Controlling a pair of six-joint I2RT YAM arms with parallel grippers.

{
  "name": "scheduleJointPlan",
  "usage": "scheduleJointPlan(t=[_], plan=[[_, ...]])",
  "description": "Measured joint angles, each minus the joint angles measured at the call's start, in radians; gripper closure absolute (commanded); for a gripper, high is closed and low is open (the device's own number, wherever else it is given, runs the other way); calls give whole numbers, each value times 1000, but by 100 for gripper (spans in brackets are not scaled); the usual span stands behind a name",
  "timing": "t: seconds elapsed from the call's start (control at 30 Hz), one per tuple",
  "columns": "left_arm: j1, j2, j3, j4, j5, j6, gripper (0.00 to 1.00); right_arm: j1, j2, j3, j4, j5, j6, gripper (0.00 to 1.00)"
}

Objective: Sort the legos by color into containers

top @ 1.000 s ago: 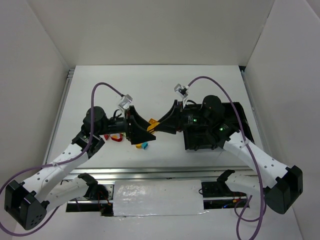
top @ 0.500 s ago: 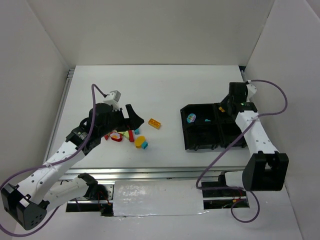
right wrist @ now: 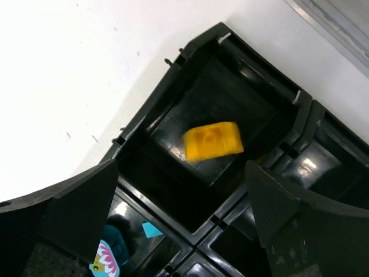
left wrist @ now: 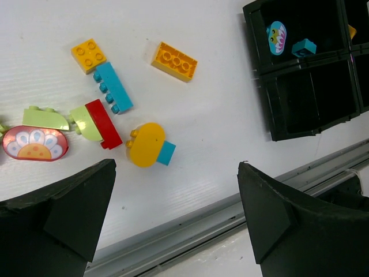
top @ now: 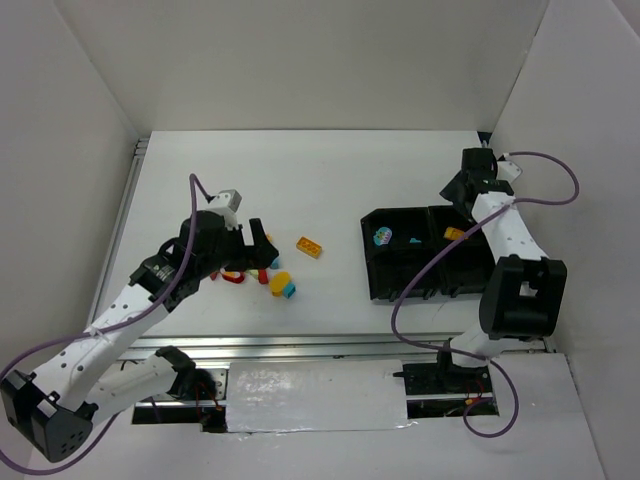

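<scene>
The black tray (top: 367,262) is pictured at the right of the white desk (top: 320,170). The right fingers (right wrist: 75,210) are spread wide above its far right compartment, and nothing is held between them. A yellow-orange brick (right wrist: 212,140), blurred in the right wrist view, is shown inside that compartment. In the far left compartment a cyan brick (left wrist: 303,47) and a printed oval piece (left wrist: 277,36) are seen just beside each other.

On the desk's left, the left fingers (left wrist: 60,202) are held fully apart and empty above the loose legos (top: 278,286), well apart from the tray. A long yellow-orange brick (left wrist: 174,61) is seen nearest the tray. A yellow square brick (left wrist: 88,55) is touched by a long cyan brick (left wrist: 113,88). A red brick (left wrist: 104,123) is pressed against a pale green piece (left wrist: 83,122), with a second pale green piece (left wrist: 46,118) and a red printed oval (left wrist: 34,142) beside them. A yellow round piece (left wrist: 144,144) is joined to a small cyan block (left wrist: 166,153).
</scene>
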Motion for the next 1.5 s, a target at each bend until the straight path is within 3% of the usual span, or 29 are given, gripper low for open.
scheduleJointPlan(t=[0.13,0.43,0.6,0.83,1.03,1.2,1.23,1.43,1.47,1.5], plan=[[0,-20,0,-28,-17,3,0,55,-24,8,-24,22,-7,0],[0,-99,64,-187,-164,53,0,553,-69,119,-48,36,16,0],[3,-211,91,-249,-304,104,1,733,102,237,-51,-79,-37,0],[5,-280,56,-274,-378,136,1,843,448,435,-60,-256,-367,3],[5,-248,42,-275,-346,163,0,838,533,492,-117,-303,-550,4],[5,-219,39,-273,-320,180,1,834,592,542,-126,-344,-622,11],[5,-219,38,-274,-317,182,0,834,604,542,-132,-354,-631,12],[6,-225,38,-269,-309,185,1,834,660,541,-153,-394,-649,45],[6,-225,38,-269,-309,185,0,834,668,541,-155,-396,-649,59],[6,-225,38,-269,-307,185,0,834,672,541,-156,-396,-655,66]])
